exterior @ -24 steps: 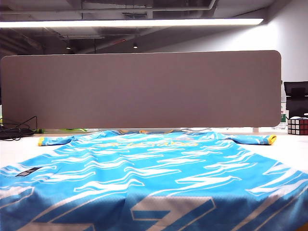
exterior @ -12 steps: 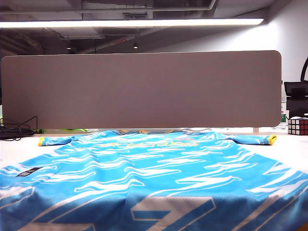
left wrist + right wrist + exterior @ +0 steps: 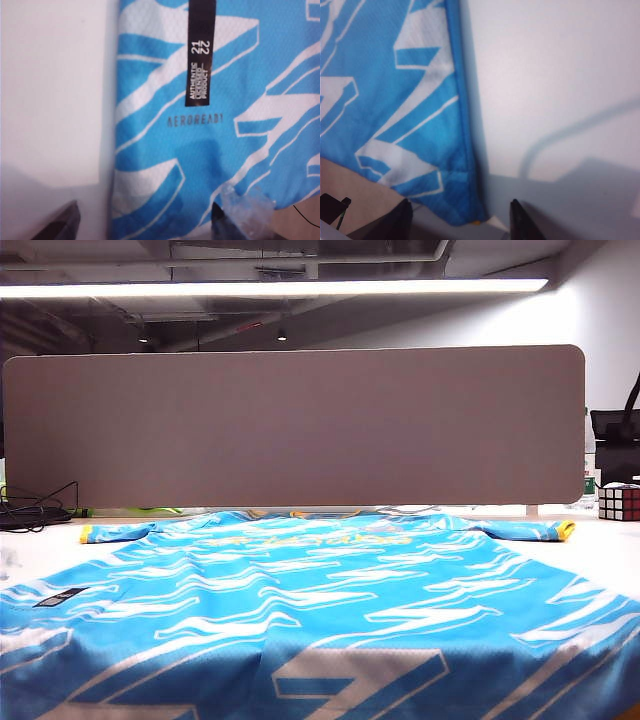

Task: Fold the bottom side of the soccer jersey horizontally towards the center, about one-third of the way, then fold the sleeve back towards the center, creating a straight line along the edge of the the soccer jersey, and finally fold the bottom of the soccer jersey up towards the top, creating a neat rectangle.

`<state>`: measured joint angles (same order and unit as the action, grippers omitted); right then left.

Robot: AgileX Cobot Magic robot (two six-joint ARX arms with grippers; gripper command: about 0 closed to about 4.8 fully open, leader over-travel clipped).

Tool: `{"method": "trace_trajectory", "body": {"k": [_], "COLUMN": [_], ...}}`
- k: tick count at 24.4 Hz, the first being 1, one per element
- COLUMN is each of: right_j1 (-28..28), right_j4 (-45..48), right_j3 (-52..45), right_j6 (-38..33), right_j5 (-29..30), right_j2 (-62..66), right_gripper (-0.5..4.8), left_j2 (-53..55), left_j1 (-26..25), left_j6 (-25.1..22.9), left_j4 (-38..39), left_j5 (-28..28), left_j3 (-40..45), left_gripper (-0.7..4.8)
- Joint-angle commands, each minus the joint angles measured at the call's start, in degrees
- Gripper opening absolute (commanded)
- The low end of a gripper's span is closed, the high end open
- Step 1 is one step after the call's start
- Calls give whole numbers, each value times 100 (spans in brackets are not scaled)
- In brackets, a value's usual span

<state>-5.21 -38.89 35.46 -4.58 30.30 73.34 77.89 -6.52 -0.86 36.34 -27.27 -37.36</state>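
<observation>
One large sky-blue soccer jersey (image 3: 320,610) with white wavy streaks and yellow cuffs is seen spread flat on the white tabletop (image 3: 610,545), unfolded, collar toward the grey divider panel (image 3: 295,425). No fold is judged done yet.

The left hand (image 3: 145,225) is seen in the left wrist view only: jaws spread wide, nothing held, two dark fingertips (image 3: 62,225) straddling the jersey's side edge near a hem corner. One tip is over bare tabletop, the other over fabric. A black label strip (image 3: 200,52) and grey printed lettering lie on the cloth ahead of the hand.

The right hand (image 3: 457,220) is seen in the right wrist view only: jaws wide, empty, bracketing the opposite hem corner, whose tip lies just between and ahead of the fingertips (image 3: 395,220). Neither hand is visible in the exterior view. Contact with the cloth cannot be told for either.

Risks, as judged: only the top layer could be pinched, since the cloth is thin and doubled; a corner could slip out because the mesh looks slick; uneven lifting by the two hands could skew the fold line.

Count: one jersey, two sleeves, two hands, one Rubik's cube (image 3: 618,502) well away at the far side, one panel.
</observation>
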Motion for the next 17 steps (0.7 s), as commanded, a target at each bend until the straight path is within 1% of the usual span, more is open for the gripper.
{"method": "trace_trajectory", "body": {"k": [1,3,5,7,9,15,16,17], "right_j1": [2,2,2,13,44,83,83,83], "right_j4": [173,223,278,317,319,330,334,339], "right_j3": [13,13,13,13,13,13,13,13], "right_j6": [-15,-15,-33,-35,-35,-35,-35,-35], "right_j5": [98,212,481,612,599,588,588,590], "right_j2": [299,474,640,732,756,754,754,754], "right_gripper": [266,266,266,266,265,261,261,261], "left_j2": [120,120,120,120,120,181,205,247], "left_j1": [13,13,15,15,22,225,260,306], "left_j6": [-68,-68,-66,-66,-68,-85,-85,-85], "left_j4": [170,170,173,170,168,166,160,157], "left_j5": [256,256,232,103,-85,-125,-122,-118], "left_j3": [127,127,127,127,127,133,149,151], "left_gripper": [341,341,341,340,340,335,333,317]}}
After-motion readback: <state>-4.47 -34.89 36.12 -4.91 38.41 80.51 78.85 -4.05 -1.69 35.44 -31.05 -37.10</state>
